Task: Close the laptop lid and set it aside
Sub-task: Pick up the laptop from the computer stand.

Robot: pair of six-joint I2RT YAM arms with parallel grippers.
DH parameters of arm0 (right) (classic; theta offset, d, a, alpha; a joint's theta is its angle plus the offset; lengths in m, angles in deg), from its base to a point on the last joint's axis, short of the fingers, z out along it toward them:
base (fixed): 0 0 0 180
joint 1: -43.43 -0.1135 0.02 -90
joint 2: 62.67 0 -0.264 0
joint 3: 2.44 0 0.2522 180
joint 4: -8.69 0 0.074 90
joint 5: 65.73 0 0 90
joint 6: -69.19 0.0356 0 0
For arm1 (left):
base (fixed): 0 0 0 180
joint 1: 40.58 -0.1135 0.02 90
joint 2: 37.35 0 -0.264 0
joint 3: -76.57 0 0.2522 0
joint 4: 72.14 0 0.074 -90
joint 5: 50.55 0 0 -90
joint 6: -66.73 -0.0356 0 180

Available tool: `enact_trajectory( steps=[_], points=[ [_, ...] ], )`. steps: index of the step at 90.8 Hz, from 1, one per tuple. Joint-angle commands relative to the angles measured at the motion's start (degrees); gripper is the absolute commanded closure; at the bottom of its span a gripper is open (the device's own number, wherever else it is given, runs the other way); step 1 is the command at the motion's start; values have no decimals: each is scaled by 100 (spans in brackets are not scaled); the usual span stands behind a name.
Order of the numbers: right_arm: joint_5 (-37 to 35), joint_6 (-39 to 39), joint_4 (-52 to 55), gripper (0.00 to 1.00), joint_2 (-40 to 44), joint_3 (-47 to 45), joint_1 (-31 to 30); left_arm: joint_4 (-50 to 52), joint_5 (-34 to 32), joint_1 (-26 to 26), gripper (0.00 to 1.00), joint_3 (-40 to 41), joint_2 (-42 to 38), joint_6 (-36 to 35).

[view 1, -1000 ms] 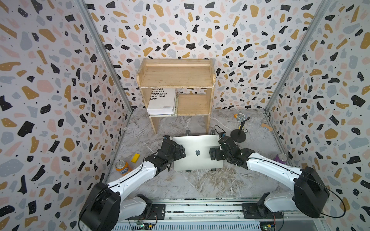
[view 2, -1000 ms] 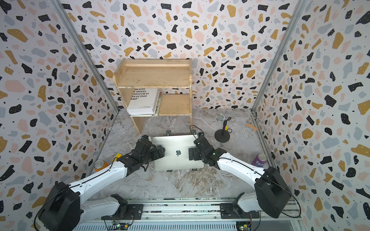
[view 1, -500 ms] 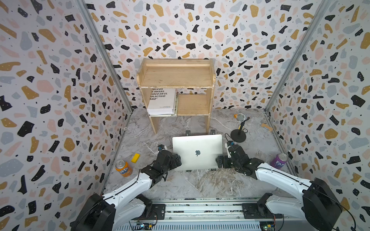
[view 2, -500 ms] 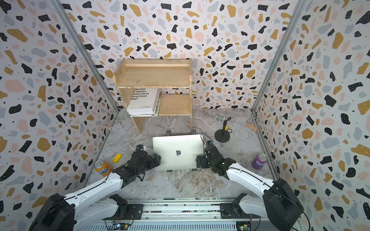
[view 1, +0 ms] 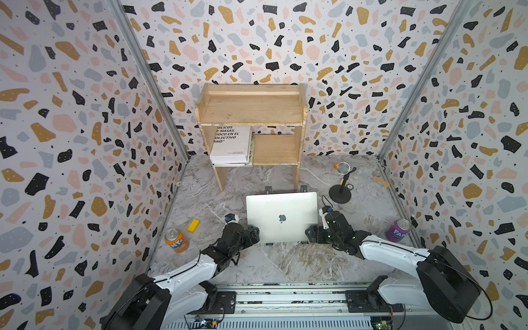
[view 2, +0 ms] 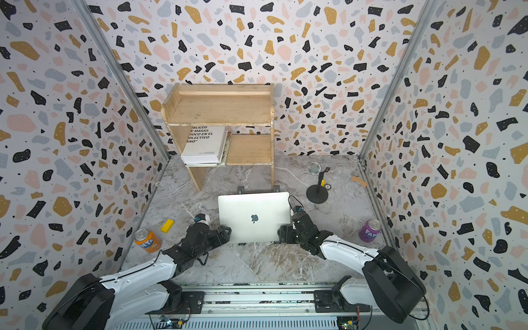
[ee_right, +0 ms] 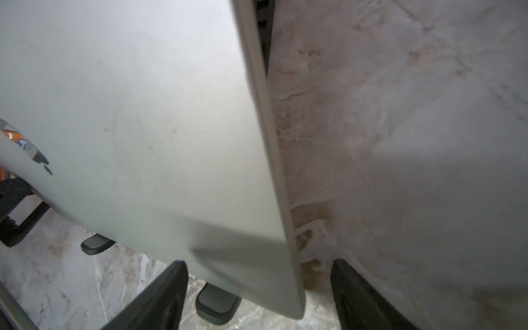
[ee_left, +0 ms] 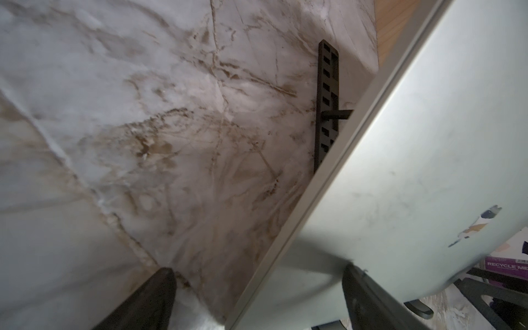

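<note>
The laptop [view 1: 281, 211] lies closed, lid [view 2: 254, 205] silver side up, with its long axis running from one claw to the other. The left claw [view 1: 253, 232] and right claw [view 1: 310, 233] are spread apart, each straddling a near corner's edge without clamping it.

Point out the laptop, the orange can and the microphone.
laptop [view 1: 281, 218], in a top view: logo on its lid.
orange can [view 1: 176, 240], in a top view: its side.
microphone [view 1: 344, 183], in a top view: its stem.
</note>
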Motion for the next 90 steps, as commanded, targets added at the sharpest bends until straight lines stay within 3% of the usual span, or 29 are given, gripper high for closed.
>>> enact_trajectory(
  steps=[1, 29, 61, 90],
  points=[
    [101, 119, -315, 17, -48, 3, 30, -518, 63, 8, 8, 158, 188, 11],
    [245, 101, -496, 18, -264, 33, 49, -1314, 390, 88, 11, 150, 838, 92],
    [554, 157, -729, 20, -432, 131, 49, -736, 370, 159, 11, 55, 173, 131],
    [784, 226, -758, 21, -552, 238, 49, -921, 710, 265, 11, -109, 221, 96]
  ],
)
